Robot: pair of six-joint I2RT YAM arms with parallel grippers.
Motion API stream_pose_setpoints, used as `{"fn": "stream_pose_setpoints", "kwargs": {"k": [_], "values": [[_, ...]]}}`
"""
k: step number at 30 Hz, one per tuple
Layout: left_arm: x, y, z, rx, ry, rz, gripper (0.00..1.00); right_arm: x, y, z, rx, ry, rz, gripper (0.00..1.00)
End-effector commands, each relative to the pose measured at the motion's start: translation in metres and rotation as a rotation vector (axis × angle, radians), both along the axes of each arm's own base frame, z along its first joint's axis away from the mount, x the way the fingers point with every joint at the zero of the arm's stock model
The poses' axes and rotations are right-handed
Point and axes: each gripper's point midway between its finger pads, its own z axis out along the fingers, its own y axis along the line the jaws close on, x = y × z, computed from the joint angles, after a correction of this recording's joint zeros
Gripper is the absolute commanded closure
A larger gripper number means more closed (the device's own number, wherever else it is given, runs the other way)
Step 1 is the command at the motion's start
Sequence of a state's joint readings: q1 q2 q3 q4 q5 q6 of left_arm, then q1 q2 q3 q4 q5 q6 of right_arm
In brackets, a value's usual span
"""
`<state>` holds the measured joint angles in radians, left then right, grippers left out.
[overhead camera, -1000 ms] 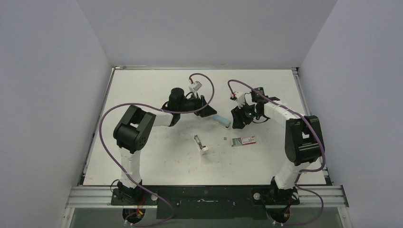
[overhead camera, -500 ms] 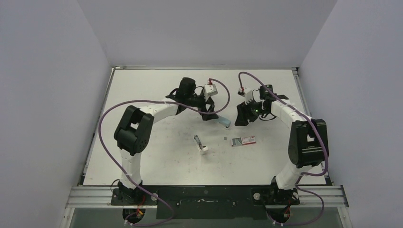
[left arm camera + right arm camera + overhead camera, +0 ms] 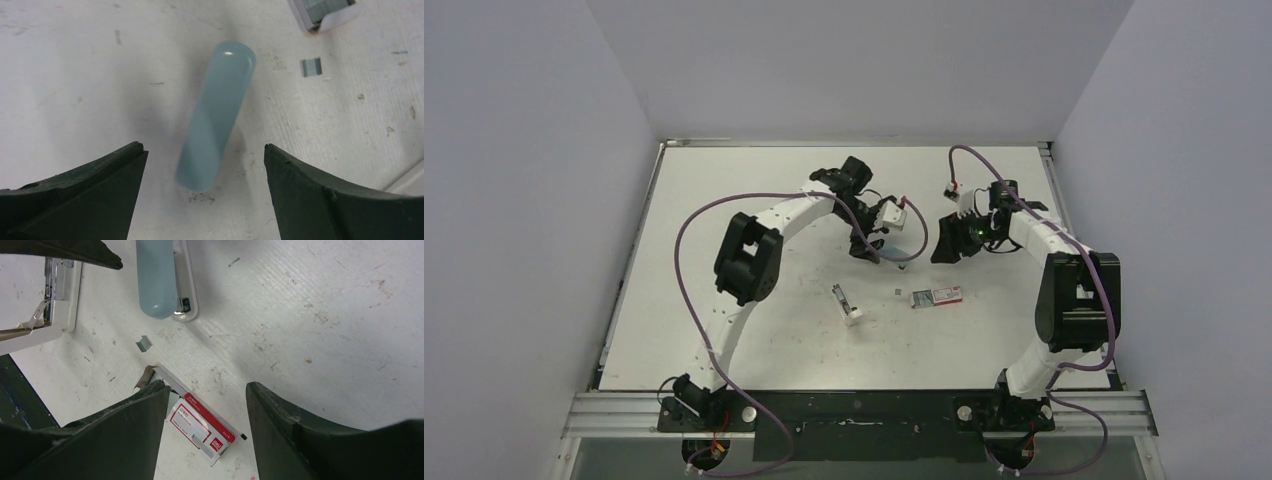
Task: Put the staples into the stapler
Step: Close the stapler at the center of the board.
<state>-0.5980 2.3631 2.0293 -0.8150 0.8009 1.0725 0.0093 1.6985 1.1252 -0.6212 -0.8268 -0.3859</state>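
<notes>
Two arms reach over the table [image 3: 724,200], and each one's gripper holds nothing. The left gripper [image 3: 203,149] stands wide open, its two dark fingers on either side of the one light-blue stapler [image 3: 215,117] and clear of it. That stapler lies closed on the table, its white base and metal nose showing in the right wrist view. The right gripper [image 3: 207,386] hangs above the table with its fingers parted and the single red-and-white box [image 3: 200,426] in view between them. That box lies just below the gripper, flat on the table with its tray slid partly out. In the left wrist view, grey staples show inside that tray. One loose strip of staples [image 3: 144,343] lies by itself between the box and the stapler's nose, touching neither. One white piece [image 3: 848,304] with an open metal channel rests nearer the arm bases, apart from the stapler and the box.
</notes>
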Motion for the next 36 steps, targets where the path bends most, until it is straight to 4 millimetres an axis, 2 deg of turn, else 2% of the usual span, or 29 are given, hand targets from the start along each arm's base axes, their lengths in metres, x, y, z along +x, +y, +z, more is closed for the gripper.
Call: {"fn": "stream_pose_setpoints", "kwargs": {"k": [1,3,9,14,17,22,27,33,36], "values": [[-0.027,0.011,-0.013,0.105,-0.005,-0.148,0.16,-0.002,0.004,0.014,0.041,-0.049,0.027,0.42],[-0.030,0.010,-0.018,0.124,-0.019,-0.164,0.19,0.000,-0.005,0.013,0.044,-0.047,-0.001,0.42],[-0.033,0.018,-0.033,0.190,-0.037,-0.182,0.33,-0.002,-0.007,0.012,0.053,-0.041,-0.012,0.42],[-0.035,0.022,-0.035,0.207,-0.035,-0.147,0.44,0.000,-0.006,0.012,0.064,-0.036,-0.023,0.42],[-0.027,0.018,-0.036,0.201,-0.054,-0.060,0.44,0.000,-0.005,0.010,0.069,-0.030,-0.024,0.43],[-0.020,0.016,-0.036,0.207,-0.049,0.071,0.35,-0.001,-0.005,0.007,0.073,-0.021,-0.024,0.43],[-0.018,0.016,-0.040,0.228,-0.031,0.172,0.33,-0.001,-0.004,0.006,0.076,-0.017,-0.023,0.43],[-0.021,0.019,-0.044,0.237,-0.020,0.196,0.42,-0.002,-0.004,0.005,0.078,-0.015,-0.022,0.43],[-0.025,0.024,-0.047,0.245,-0.023,0.189,0.53,-0.001,-0.004,0.005,0.079,-0.017,-0.022,0.43]]}}
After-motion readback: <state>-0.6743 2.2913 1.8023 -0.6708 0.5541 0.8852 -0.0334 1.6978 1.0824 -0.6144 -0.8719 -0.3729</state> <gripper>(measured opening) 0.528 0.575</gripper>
